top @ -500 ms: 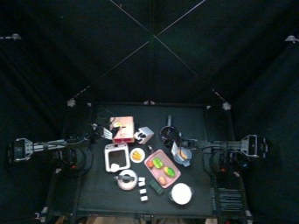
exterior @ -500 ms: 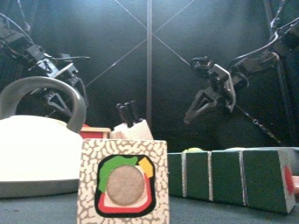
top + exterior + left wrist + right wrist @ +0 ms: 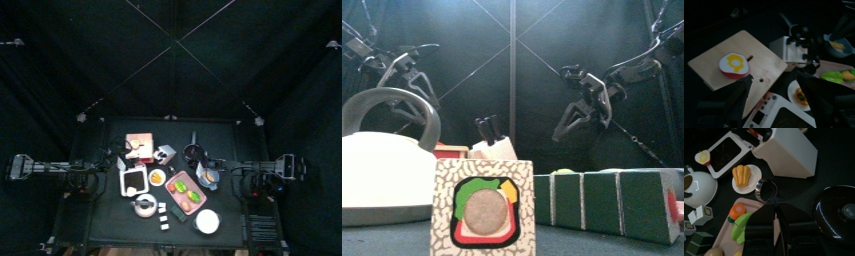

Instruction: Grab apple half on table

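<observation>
Red apple half [image 3: 734,65] lies cut face up on a wooden board [image 3: 744,67] on the table [image 3: 114,135]; left claw [image 3: 771,92] gapes wide above it, right claw [image 3: 775,223] pinched narrow.

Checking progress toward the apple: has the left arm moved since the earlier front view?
Yes. The left arm has swung to the front, toward the kettle handle.
</observation>
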Motion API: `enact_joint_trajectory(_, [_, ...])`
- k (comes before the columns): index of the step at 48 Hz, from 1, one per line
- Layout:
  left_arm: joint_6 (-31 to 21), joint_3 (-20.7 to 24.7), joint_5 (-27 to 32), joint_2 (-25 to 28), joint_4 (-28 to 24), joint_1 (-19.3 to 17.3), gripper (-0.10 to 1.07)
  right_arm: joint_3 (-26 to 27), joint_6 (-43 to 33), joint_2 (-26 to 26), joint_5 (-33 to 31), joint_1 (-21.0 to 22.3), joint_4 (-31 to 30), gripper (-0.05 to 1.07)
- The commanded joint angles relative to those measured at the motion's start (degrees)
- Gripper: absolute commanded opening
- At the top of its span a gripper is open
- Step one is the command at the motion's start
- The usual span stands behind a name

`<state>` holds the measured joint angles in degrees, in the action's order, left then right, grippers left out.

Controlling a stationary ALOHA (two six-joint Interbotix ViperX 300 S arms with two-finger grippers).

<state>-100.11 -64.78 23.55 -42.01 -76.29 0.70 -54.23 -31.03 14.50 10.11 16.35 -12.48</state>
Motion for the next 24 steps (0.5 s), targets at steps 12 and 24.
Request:
enact_joint_trajectory(12, [0.18, -2.64, -3.25, 0.88, -2.99, 15.21, 1.02, 1.14, -0.09, 0.53, 0.18, 0.18, 0.0, 0.37])
enact_joint_trajectory(24, [6.94, -4.13, -3.69, 3.69, -2.55, 20.92, 1.02, 1.49, -0.09, -0.44, 0.18, 0.18, 0.26, 0.37])
